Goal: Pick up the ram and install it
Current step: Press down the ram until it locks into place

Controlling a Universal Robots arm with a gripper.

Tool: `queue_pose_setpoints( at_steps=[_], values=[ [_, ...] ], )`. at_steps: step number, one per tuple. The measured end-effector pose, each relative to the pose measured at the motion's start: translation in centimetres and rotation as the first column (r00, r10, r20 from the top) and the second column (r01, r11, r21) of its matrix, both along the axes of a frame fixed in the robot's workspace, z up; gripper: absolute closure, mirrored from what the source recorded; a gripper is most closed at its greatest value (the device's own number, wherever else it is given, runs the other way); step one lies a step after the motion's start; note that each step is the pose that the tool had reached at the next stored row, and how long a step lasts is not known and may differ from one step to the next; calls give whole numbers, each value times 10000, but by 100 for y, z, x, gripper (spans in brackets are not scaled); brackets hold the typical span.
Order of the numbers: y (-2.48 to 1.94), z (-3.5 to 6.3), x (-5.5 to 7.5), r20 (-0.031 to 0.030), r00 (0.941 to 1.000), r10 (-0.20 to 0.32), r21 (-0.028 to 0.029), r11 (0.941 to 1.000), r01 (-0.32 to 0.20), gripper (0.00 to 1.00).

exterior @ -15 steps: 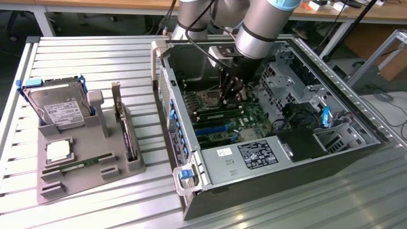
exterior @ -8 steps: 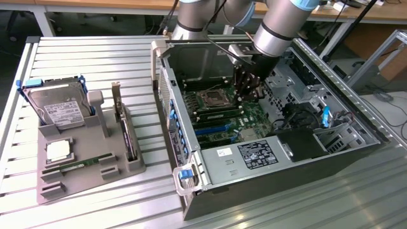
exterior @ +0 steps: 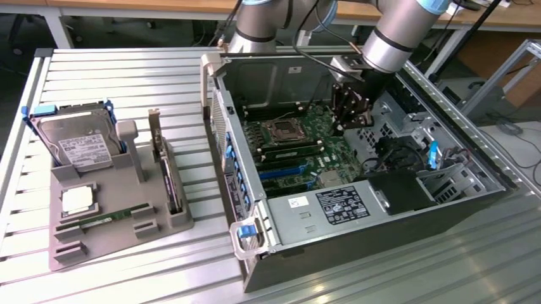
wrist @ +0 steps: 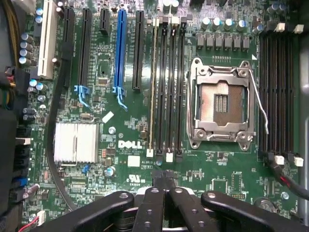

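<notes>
A long green ram stick [exterior: 108,219] with a pale label lies flat in the grey fixture [exterior: 127,190] on the exterior view's left, far from my gripper. A second thin stick [wrist: 152,87] stands edge-up in one memory slot beside the open processor socket [wrist: 222,104]; it is also visible on the motherboard [exterior: 290,151]. My gripper [exterior: 360,120] hangs inside the open computer case above the motherboard. In the wrist view my gripper [wrist: 164,177] is shut, fingertips pressed together with nothing between them, just off the end of the memory slots.
The fixture also holds a hard drive [exterior: 76,142], a square silver processor chip [exterior: 76,200] and a dark expansion card [exterior: 166,174] standing on edge. The case walls [exterior: 222,120] ring the motherboard. Cables and a black drive cage [exterior: 406,190] lie at the exterior view's right.
</notes>
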State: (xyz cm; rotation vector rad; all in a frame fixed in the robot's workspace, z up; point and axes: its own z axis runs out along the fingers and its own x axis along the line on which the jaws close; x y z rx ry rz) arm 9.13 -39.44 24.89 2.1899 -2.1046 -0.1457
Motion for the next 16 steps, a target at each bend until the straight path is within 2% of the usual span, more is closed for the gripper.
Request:
queue_pose_setpoints(
  at_steps=[1,4,5,8,9,11,12,13,14,15,16],
  values=[
    [1,12,6,0,10000,0,1,10000,0,89],
    [2,173,15,0,10000,-2,1,10000,2,89],
    [2,280,18,0,10000,-2,2,10000,2,89],
    [2,459,20,0,10000,-2,-5,10000,2,89],
    [2,494,20,0,10000,-2,-5,10000,2,89],
    [3,498,20,0,10000,-2,-2,10000,2,89],
    [3,498,20,132,9999,-1,-10,10000,1,89],
    [2,495,19,346,9994,-2,-12,10000,2,89],
    [2,493,19,620,9981,-1,-21,10000,3,89],
    [2,490,20,866,9962,-1,-28,10000,3,89],
    [2,488,19,1040,9946,0,-32,10000,4,89]
  ],
)
